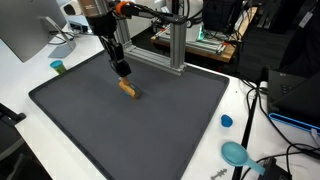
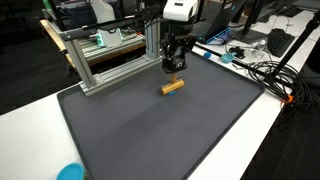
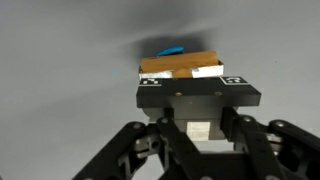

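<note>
The white bench (image 1: 20,75) carries a wide dark grey mat (image 1: 170,120) that fills most of both exterior views. Along the mat's far edge stands an aluminium frame (image 2: 105,62), with cables and electronics behind it. The arm (image 1: 103,25) reaches down over the far half of the mat.

Its fingers (image 1: 121,66) point down and hover well above the mat, closed on a small wooden block (image 1: 129,90). They carry the block. How far they are spread I cannot tell: in the wrist view the tips are hidden behind the black body.

The wooden block (image 2: 173,87) is lifted off the mat, held by the fingers. In the wrist view (image 3: 180,66) it sits just ahead of the fingers, with a pale patch on its near side. A small blue shape (image 3: 172,50) shows at its far edge. I cannot tell what that shape is.

The block looks light, rigid and sturdy, with dry faces that should grip well and no part that would crush. It is longer than it is wide, so the safest hold seems to be across the narrow width near the middle of its length, which should keep it from swinging.

Off the mat, a blue cap (image 1: 226,121) rests on the bench.
</note>
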Controlling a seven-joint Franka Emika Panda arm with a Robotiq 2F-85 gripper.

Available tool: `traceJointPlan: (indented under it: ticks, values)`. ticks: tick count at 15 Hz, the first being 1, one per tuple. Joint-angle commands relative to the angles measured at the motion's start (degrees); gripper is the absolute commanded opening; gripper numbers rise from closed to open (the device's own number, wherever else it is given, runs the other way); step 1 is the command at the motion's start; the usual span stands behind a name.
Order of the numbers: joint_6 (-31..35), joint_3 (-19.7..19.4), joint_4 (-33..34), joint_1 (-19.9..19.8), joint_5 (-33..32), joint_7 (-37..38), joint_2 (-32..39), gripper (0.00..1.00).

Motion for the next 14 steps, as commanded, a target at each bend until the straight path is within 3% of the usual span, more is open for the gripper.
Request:
traceJointPlan:
  ticks: [1, 14]
  values:
    - [-0.2, 0.0, -1.5, -0.5, 0.7, -0.2, -0.9, 0.22]
    - [-5.0, -0.3, 1.0, -1.8, 2.7, 0.9, 3.8, 0.22]
